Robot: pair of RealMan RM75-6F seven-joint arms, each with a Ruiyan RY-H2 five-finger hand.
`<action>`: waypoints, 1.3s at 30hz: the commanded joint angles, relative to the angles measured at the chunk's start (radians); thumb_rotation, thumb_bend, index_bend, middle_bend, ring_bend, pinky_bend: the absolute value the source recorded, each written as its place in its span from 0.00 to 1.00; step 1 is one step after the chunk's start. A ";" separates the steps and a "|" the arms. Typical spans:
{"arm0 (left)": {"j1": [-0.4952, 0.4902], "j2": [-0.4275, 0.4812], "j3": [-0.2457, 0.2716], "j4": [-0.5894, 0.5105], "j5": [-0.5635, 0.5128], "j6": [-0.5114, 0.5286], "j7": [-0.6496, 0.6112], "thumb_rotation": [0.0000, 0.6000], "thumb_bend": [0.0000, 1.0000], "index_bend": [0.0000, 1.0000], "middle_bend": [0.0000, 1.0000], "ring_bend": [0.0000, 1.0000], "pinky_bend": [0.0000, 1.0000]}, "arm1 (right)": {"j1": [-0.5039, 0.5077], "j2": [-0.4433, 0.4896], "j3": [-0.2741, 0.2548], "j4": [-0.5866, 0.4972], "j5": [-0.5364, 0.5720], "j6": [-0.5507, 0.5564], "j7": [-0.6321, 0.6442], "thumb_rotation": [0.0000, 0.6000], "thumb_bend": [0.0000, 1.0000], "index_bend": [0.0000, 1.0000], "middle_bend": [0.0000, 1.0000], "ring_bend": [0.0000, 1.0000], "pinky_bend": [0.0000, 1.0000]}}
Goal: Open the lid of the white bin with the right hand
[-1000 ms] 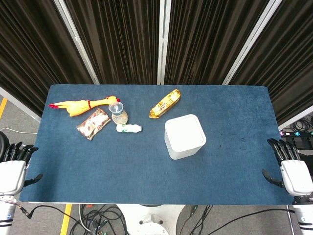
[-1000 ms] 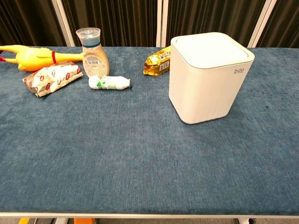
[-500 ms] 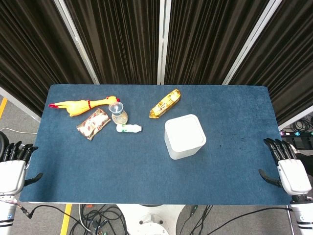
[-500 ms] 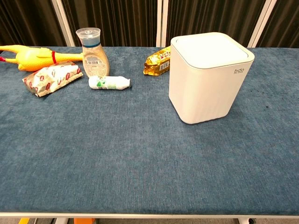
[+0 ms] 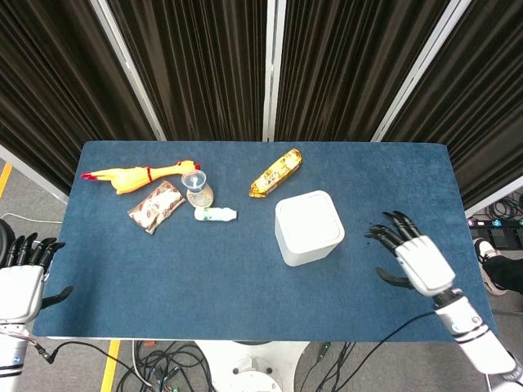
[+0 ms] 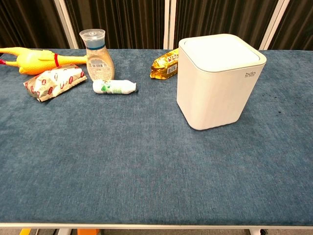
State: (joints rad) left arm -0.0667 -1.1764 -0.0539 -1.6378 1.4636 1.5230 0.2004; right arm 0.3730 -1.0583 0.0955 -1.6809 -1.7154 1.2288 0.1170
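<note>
At three o'clock of the white bin (image 5: 309, 228), over the bench (image 5: 204, 278), the right hand (image 5: 413, 257) hovers spread and empty, the approach step; next it must reach the closed lid (image 5: 310, 220).

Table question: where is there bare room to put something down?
The whole near half of the blue table is bare, in front of the white bin. It is also bare right of the bin, bar the right hand. The far-left corner is crowded: rubber chicken, snack packet, bottles.
</note>
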 commanded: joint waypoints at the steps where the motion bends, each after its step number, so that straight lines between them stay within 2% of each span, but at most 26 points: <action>1: 0.000 0.000 0.000 0.001 -0.002 -0.001 -0.002 1.00 0.09 0.23 0.18 0.05 0.06 | 0.075 -0.046 0.027 -0.015 0.017 -0.091 -0.046 1.00 0.18 0.26 0.23 0.00 0.00; 10: 0.007 0.001 -0.001 0.020 -0.008 0.003 -0.028 1.00 0.09 0.23 0.18 0.05 0.06 | 0.137 -0.120 0.047 -0.005 0.073 -0.137 -0.104 1.00 0.17 0.27 0.24 0.00 0.00; 23: 0.017 -0.012 0.009 0.055 -0.005 0.002 -0.068 1.00 0.09 0.23 0.18 0.05 0.06 | 0.190 -0.198 0.015 0.021 0.157 -0.235 -0.184 1.00 0.17 0.28 0.30 0.00 0.00; 27: 0.019 -0.014 0.009 0.058 -0.004 0.003 -0.074 1.00 0.09 0.23 0.18 0.05 0.06 | 0.186 -0.201 0.020 0.016 0.156 -0.200 -0.168 1.00 0.17 0.28 0.30 0.00 0.00; 31: 0.021 -0.015 0.008 0.060 -0.001 0.009 -0.079 1.00 0.09 0.23 0.18 0.05 0.06 | 0.167 -0.190 0.031 0.007 0.129 -0.117 -0.149 1.00 0.18 0.28 0.27 0.00 0.00; 39: 0.019 -0.011 0.007 0.059 0.008 0.009 -0.086 1.00 0.09 0.23 0.18 0.05 0.06 | 0.079 -0.131 0.066 -0.002 0.128 0.088 -0.116 1.00 0.19 0.09 0.18 0.00 0.00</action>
State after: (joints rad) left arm -0.0474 -1.1881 -0.0465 -1.5783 1.4711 1.5320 0.1148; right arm 0.4890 -1.2197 0.1504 -1.6770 -1.5906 1.2668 -0.0140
